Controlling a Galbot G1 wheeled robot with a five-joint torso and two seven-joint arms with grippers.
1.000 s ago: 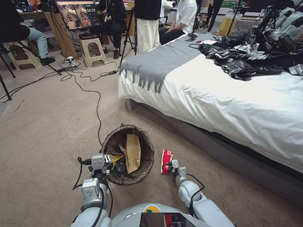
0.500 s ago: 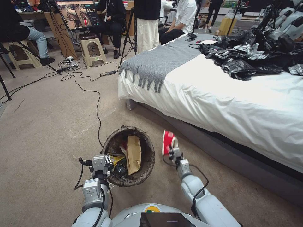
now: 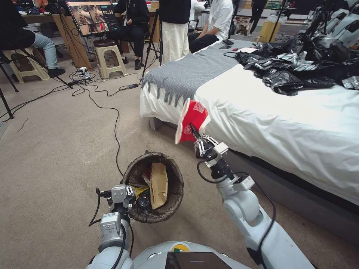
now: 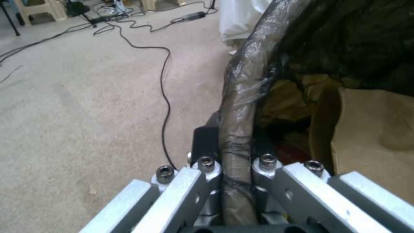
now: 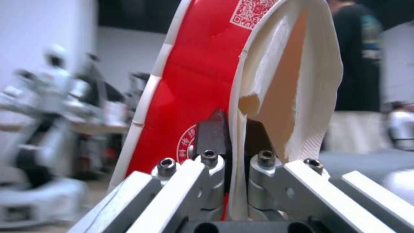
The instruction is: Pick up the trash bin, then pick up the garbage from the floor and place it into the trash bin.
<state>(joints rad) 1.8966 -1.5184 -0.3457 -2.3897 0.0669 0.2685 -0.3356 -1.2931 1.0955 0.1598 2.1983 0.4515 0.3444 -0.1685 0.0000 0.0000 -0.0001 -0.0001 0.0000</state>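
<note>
While the left gripper (image 3: 126, 194) is pinching the near rim of the trash bin (image 3: 175, 183), its two fingers (image 4: 206, 142) are clamped one outside and one inside the bag-covered edge, as the left wrist view is showing plainly. So the bin is being held at the robot's left front, just above or on the carpet; I cannot tell which. Inside it, a tan flat packet (image 3: 158, 182) is standing on end against the liner, with yellow wrappers (image 3: 139, 189) and something dark tucked beside it, so I judge that a good part of the litter is already collected.

Moving across to the right, the right gripper (image 3: 197, 140) is reaching up and forward, clenched on the wall of a crushed red-and-white paper cup (image 3: 191, 120). In the right wrist view one finger (image 5: 212, 129) is pressing the red outside and the other is sitting inside the torn white mouth. That cup is hanging in the air above and beyond the bin's far rim, in front of the bed (image 3: 284, 123), not yet over the opening.

By my reckoning, what is remaining is dropping this cup into the bin. On the carpet in view, I am spotting no other litter.
</note>
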